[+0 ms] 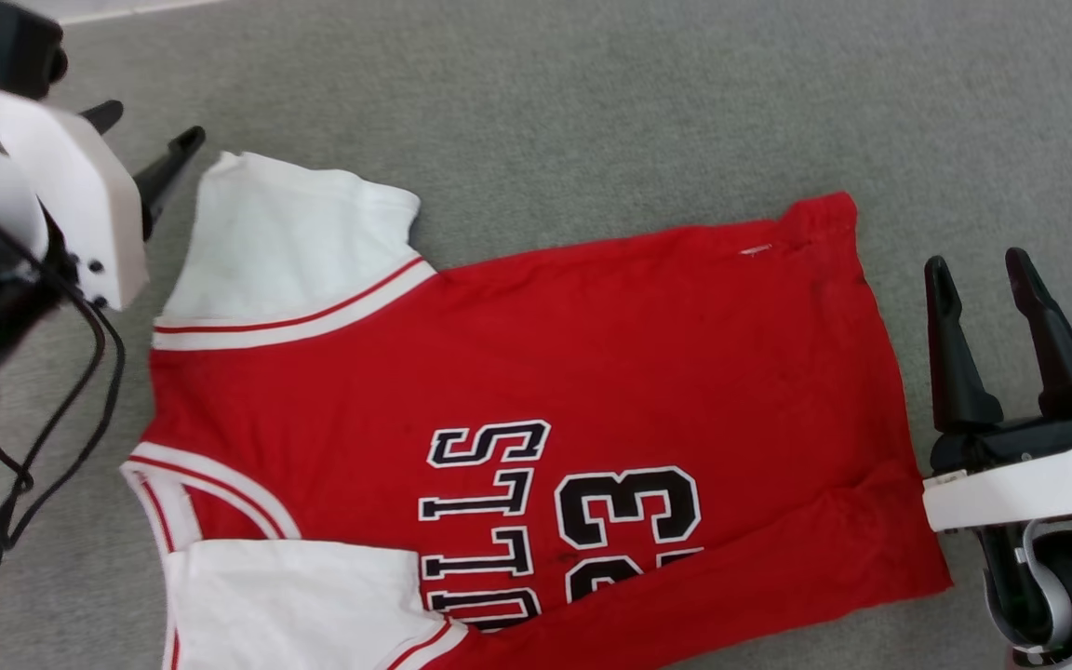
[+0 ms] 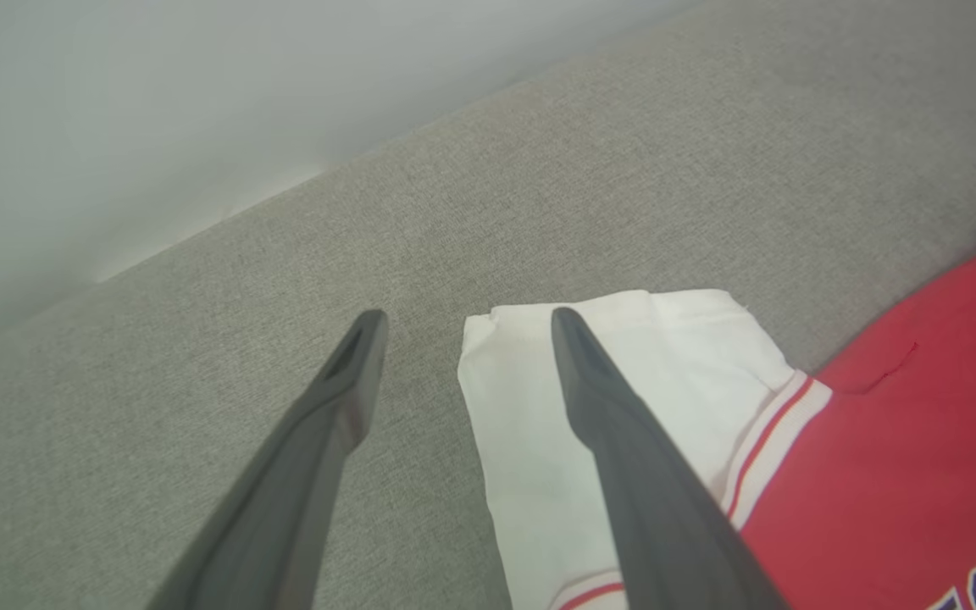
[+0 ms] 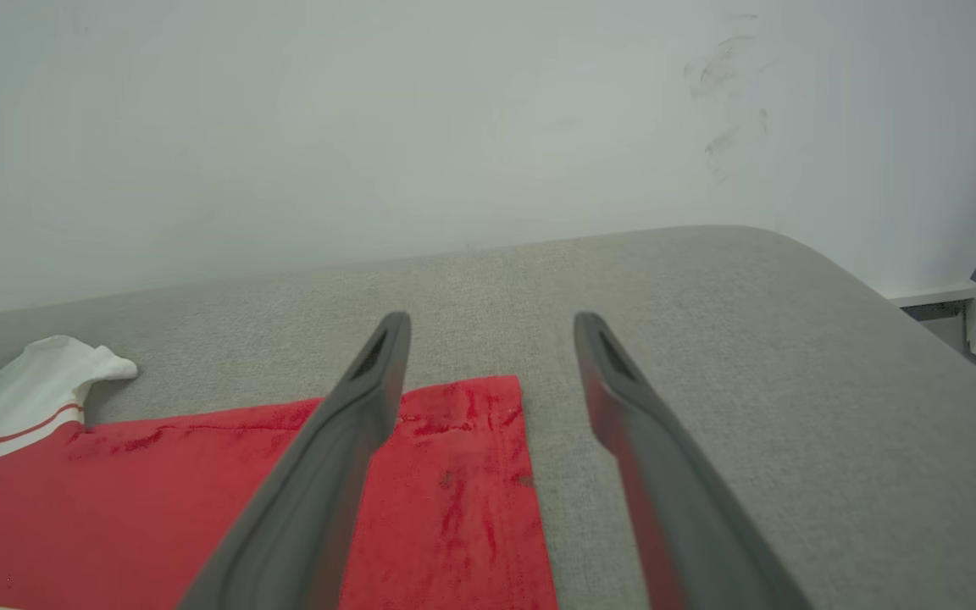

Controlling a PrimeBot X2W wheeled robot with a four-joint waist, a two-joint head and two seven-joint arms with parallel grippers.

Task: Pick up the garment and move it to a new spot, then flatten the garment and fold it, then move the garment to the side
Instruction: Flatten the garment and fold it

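Note:
The garment (image 1: 536, 372), a red jersey with white sleeves and black "BULLS 23" lettering, lies spread flat and sideways on the grey cushioned surface, collar to the left, hem to the right. Its near edge is folded over along the bottom. My left gripper (image 1: 147, 140) hovers open just left of the far white sleeve (image 2: 623, 356), holding nothing. Beside the hem, my right gripper (image 1: 978, 270) stands open and empty; the right wrist view has the hem's far corner (image 3: 471, 440) between and under its fingers (image 3: 369, 398).
The grey fabric surface (image 1: 592, 112) stretches beyond the jersey to a white wall (image 3: 454, 127). Its rounded right edge (image 3: 861, 280) drops off near a skirting board. A black cable (image 1: 52, 437) hangs from my left arm.

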